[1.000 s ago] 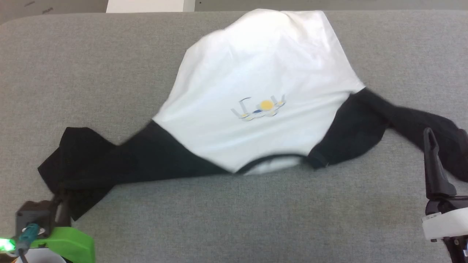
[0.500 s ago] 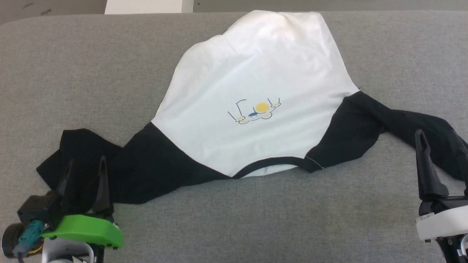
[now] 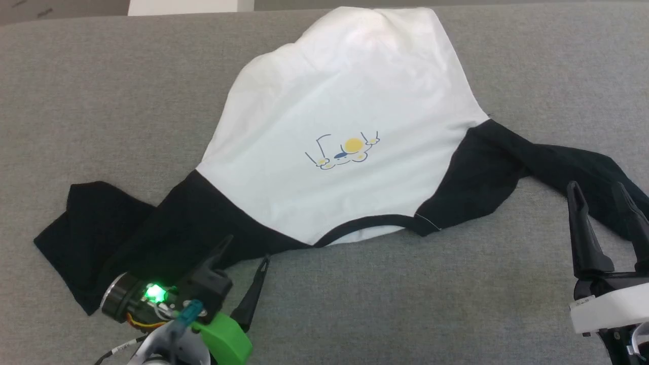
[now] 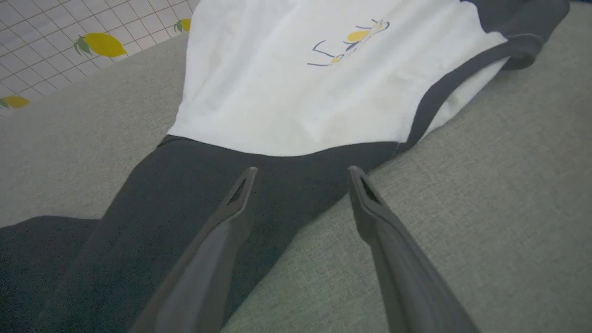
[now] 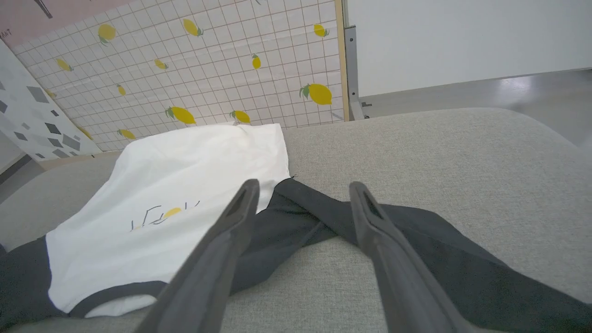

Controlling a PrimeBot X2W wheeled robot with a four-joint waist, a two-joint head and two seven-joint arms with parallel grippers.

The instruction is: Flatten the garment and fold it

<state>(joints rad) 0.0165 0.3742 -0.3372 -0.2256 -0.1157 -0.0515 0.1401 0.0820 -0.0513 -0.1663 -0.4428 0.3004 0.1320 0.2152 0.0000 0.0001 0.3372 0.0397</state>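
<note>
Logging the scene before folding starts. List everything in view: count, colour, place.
T-shirt: one, white with black sleeves and collar trim, spread out, collar toward the robot.
Chest print: one, blue outline with yellow circle, mid T-shirt.
Padded surface: one, grey, under the T-shirt.
Tiled panel: one, white with yellow lemons, beyond the surface.
Wall: one, white, beside the panel.
Left gripper: one, dark, open, over the left-side sleeve's near edge.
Right gripper: one, dark, open, by the right-side sleeve.

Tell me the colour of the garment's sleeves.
The sleeves are black, on a white-bodied garment; the head view shows it best.
</note>
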